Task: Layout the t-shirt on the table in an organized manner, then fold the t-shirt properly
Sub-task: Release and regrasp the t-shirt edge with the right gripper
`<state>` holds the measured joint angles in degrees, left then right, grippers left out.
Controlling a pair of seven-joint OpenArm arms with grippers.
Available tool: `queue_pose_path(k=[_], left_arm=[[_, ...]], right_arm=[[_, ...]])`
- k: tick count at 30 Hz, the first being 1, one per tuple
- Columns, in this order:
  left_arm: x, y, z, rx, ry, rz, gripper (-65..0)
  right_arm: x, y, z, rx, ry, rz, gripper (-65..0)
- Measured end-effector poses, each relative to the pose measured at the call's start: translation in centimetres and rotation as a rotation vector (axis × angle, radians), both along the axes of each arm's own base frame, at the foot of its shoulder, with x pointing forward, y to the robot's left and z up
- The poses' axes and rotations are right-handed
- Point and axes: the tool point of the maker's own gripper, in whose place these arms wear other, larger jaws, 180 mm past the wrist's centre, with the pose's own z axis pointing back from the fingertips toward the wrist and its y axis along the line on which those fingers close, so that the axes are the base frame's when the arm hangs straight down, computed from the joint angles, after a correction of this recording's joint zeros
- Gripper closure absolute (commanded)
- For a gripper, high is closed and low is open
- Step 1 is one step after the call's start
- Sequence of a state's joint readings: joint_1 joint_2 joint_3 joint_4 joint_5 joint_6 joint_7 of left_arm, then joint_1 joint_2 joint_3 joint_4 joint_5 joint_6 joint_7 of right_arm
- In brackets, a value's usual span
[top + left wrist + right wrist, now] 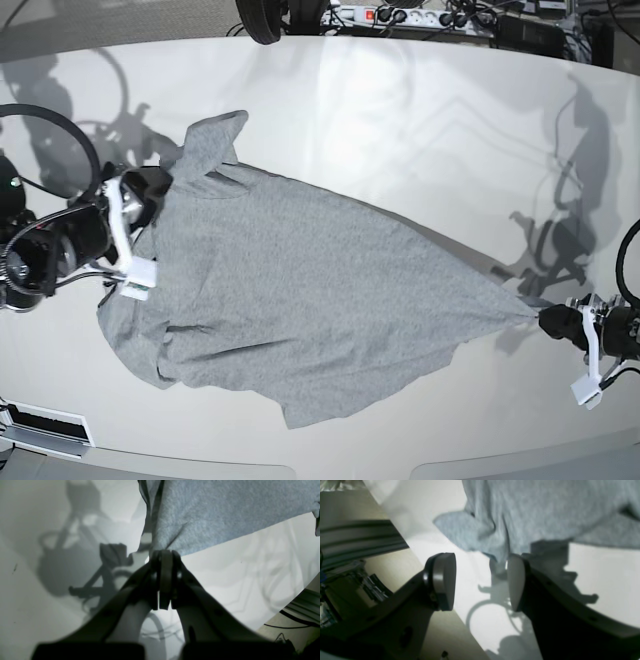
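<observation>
My left gripper had its fingers pressed together on a corner of the t-shirt, the grey cloth bunching into a point right at my fingertips and fanning out ahead of them. In the base view that same left gripper sat at the shirt's drawn-out tip, the fabric pulled taut toward it. The shirt lay spread across the table, plain grey side up, stretching from my left fingers all the way over to my right ones.

My right gripper stood with its fingers well apart and nothing between them. The shirt's rumpled edge lay just beyond my right fingertips, a fold of it hanging near the inner face of one pad; I could not tell whether it touched. Below the gap between those fingers was bare table with my own shadow on it. From the base camera, the right gripper was at the sleeve end of the shirt.
</observation>
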<state>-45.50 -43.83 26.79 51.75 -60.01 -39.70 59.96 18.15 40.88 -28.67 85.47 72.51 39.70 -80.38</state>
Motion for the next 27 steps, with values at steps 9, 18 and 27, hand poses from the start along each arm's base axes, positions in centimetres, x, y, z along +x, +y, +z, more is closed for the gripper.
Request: queue_pose_path(k=[9, 18, 27], left_arm=[[0.3, -0.5, 0.1, -0.020, -0.018, -0.001, 0.0], [0.3, -0.5, 0.1, -0.016, -0.019, -0.001, 0.0], [0.4, 0.0, -0.1, 0.017, -0.022, -0.003, 0.0]], right_arm=[[-1.6, 8.7, 0.0, 0.225, 0.052, 0.056, -34.5], [-1.3, 9.6, -4.4, 0.052, -0.080, 0.058, 0.0], [-1.7, 2.0, -8.4, -0.346, -0.110, -0.028, 0.0]])
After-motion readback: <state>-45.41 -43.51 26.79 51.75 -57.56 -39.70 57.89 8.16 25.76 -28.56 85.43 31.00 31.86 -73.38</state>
